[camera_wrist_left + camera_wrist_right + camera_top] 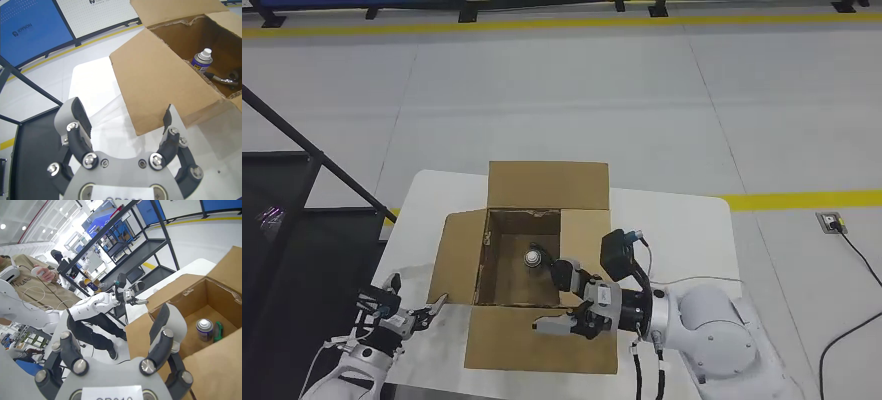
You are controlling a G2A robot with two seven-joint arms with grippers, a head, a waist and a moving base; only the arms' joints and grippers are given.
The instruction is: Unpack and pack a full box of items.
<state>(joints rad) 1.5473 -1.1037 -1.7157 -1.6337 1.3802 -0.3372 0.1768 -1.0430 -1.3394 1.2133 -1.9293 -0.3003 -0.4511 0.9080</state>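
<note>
Left claw [122, 106] and right claw [552, 297] both open, empty; we'd take the upright can [533, 258] mid-frame round its probably stiff, slick body.

box [504, 225] mouth left open above, flaps [547, 183] folded outward over the counter [682, 230], spray can [533, 258] stood upright mid-floor with a green item [218, 331] just beside, bare cardboard floor around them, right claw [551, 298] held wide over the near rim

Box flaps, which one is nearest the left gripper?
The left-hand flap, folded out toward the left gripper, its corner just ahead of the open jaws; the other three lie farther off.
</note>
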